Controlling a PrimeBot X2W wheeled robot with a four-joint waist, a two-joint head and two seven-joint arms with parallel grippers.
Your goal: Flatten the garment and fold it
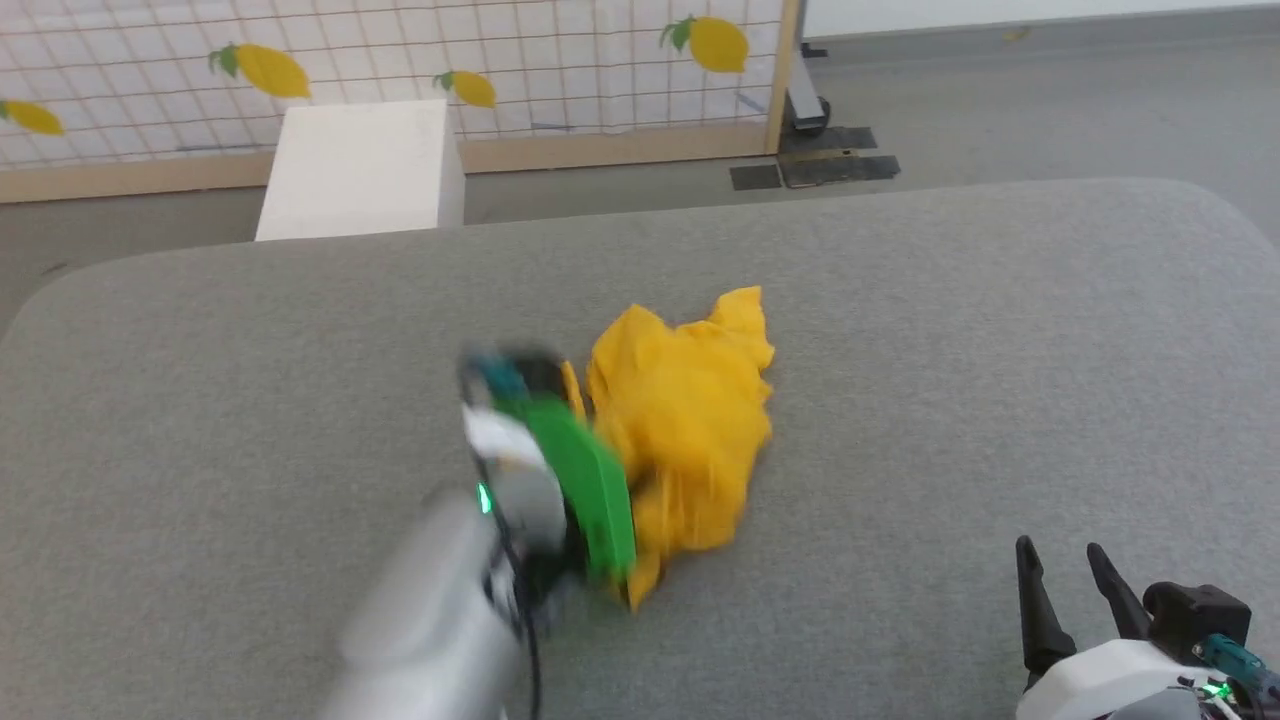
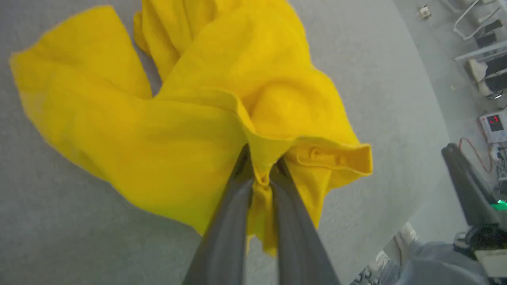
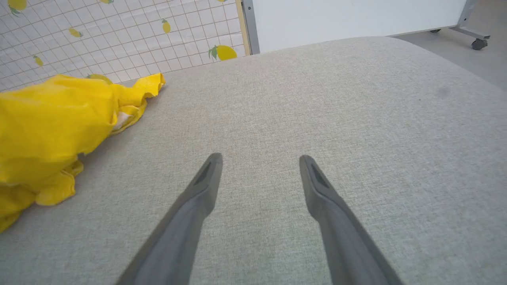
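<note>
Two long dark fingers (image 2: 233,198) of the left hand (image 2: 261,168) are drawn narrow around a gathered fold of the mustard-yellow cotton T-shirt (image 1: 690,420), with the cloth bunched between them and a hemmed edge hanging just to one side of the pinch. The shirt sits crumpled near the middle of the grey, fabric-covered tabletop (image 1: 950,350), a little toward its near edge. No printed face is visible, only plain yellow folds and a small white scrap tucked into the side that faces the right hand. The heap's long axis runs roughly from the tabletop's far side toward its near side, slanting a little to the left as it comes nearer. The left hand holds it at the near-left end, where the head view is blurred. The pinched fold is clear of the tabletop. The right hand (image 1: 1065,560) waits at the tabletop's near right corner, its fingers spread wide and holding nothing, with bare tabletop beneath them. From that hand the shirt lies ahead and to the left, well apart. Flattening seems barely begun. The next move probably needs the right hand to cross leftward to the heap's far-right end, so the two hands can draw the shirt out along that axis.
</note>
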